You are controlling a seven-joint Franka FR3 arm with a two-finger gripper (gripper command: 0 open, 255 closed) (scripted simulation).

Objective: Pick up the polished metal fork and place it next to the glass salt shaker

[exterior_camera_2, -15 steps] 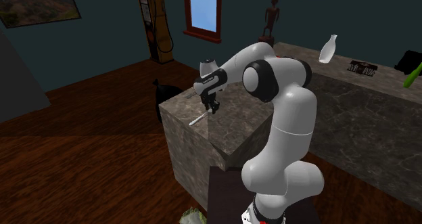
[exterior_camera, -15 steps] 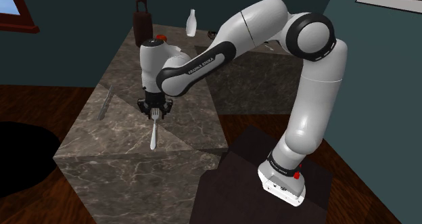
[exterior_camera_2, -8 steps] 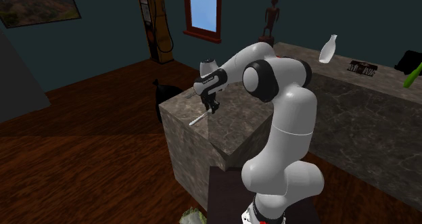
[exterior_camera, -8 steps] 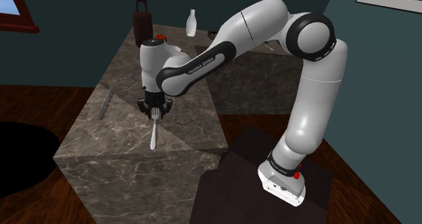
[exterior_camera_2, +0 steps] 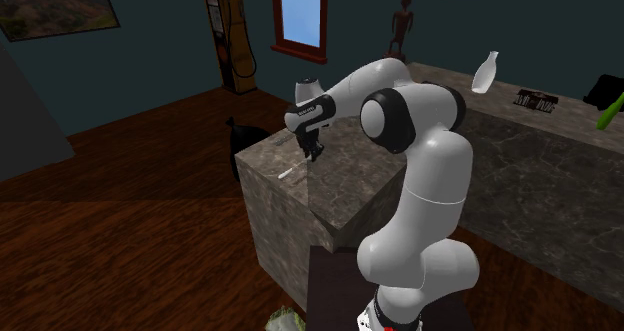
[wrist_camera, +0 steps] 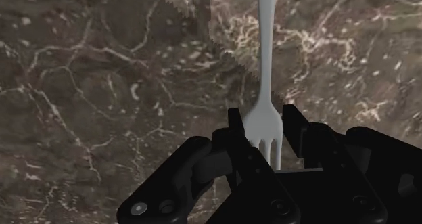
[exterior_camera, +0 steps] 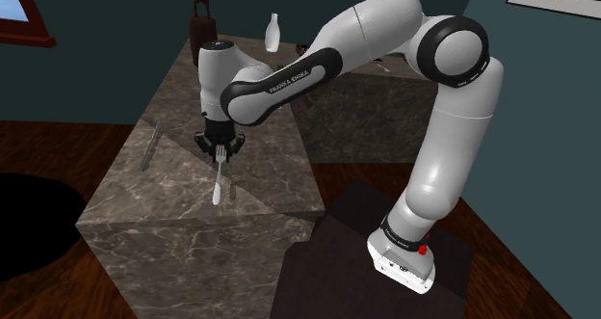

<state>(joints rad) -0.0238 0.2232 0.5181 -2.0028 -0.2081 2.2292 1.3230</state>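
- Fork (exterior_camera: 220, 180) (drawn plain white, no metal sheen) is clamped in the end effector (exterior_camera: 221, 149), with its tined head caught between the black fingers (wrist_camera: 235, 125) and its handle running straight out ahead of them.
- In the wrist view the end effector (wrist_camera: 264, 120) presses one finger against each side of the fork (wrist_camera: 263, 47) at the neck just above the tines, so it is gripping the fork.
- The handle slopes down and away from the end effector over the brown marbled counter (exterior_camera: 173, 201). Whether its tip touches the stone cannot be told.
- In the second exterior view the fork (exterior_camera_2: 287, 172) shows as a pale sliver just below and beside the end effector (exterior_camera_2: 313, 155), above the near block of the counter (exterior_camera_2: 350, 194).
- The salt shaker (exterior_camera: 273, 33) (a white bottle shape with a narrow neck) stands well beyond the end effector, at the far part of the counter. The second exterior view places the salt shaker (exterior_camera_2: 486, 72) far off behind the arm.
- A thin grey utensil (exterior_camera: 149, 146) lies flat on the counter near the end effector, toward the shoulder view's left, apart from the fork.
- A dark figurine (exterior_camera: 201, 26) stands beyond the end effector, near the salt shaker.
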